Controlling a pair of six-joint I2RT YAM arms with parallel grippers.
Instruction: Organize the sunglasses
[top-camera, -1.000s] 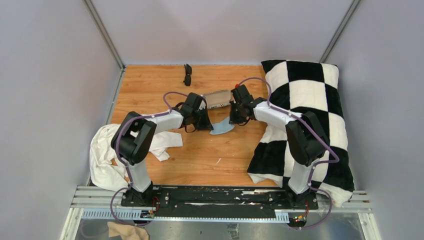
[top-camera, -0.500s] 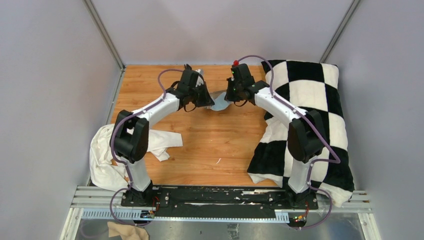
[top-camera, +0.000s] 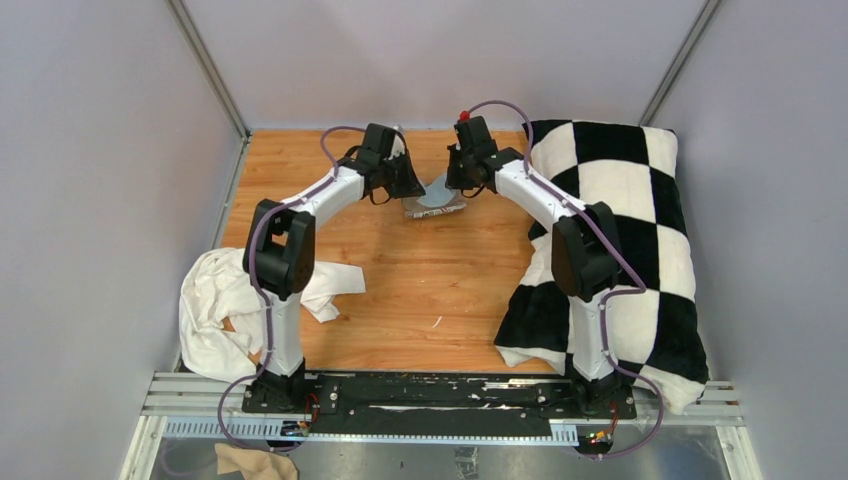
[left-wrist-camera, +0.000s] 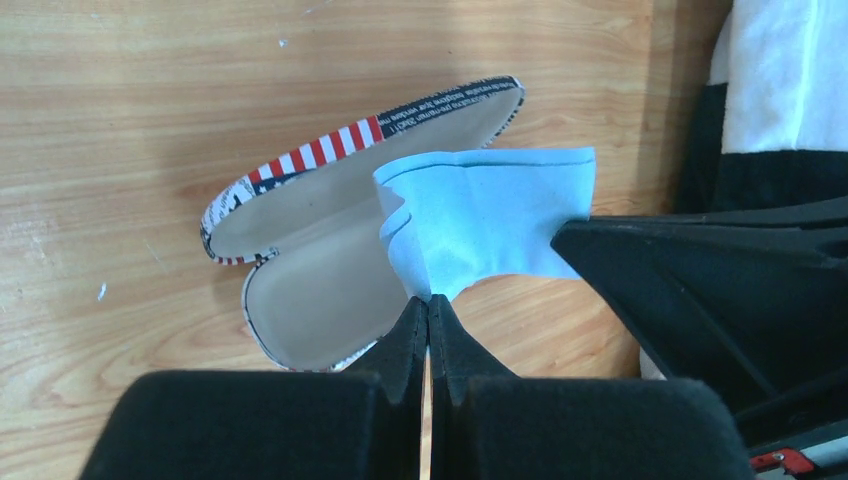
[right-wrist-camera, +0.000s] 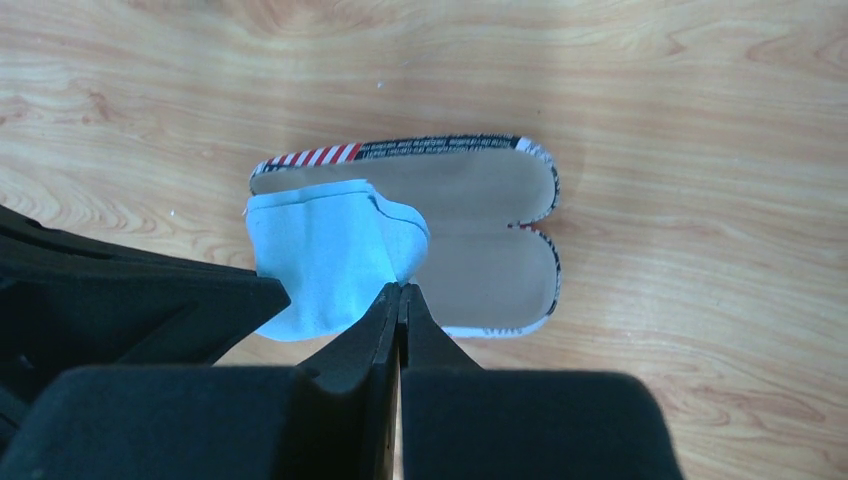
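**Both claws closed on the cloth over the open case**

The left claw (left-wrist-camera: 428, 303) has its jaws pressed together, pinching the lower edge of the light-blue cloth (left-wrist-camera: 490, 215). The case (left-wrist-camera: 320, 290) lies open on the table (left-wrist-camera: 120, 120), just beyond this claw's fingertips and to their left. The right claw (right-wrist-camera: 400, 292) is likewise clamped tight on the cloth's opposite edge, with the case just beyond its tips and to their right. The sunglasses show in no view, so their place relative to either claw cannot be told.
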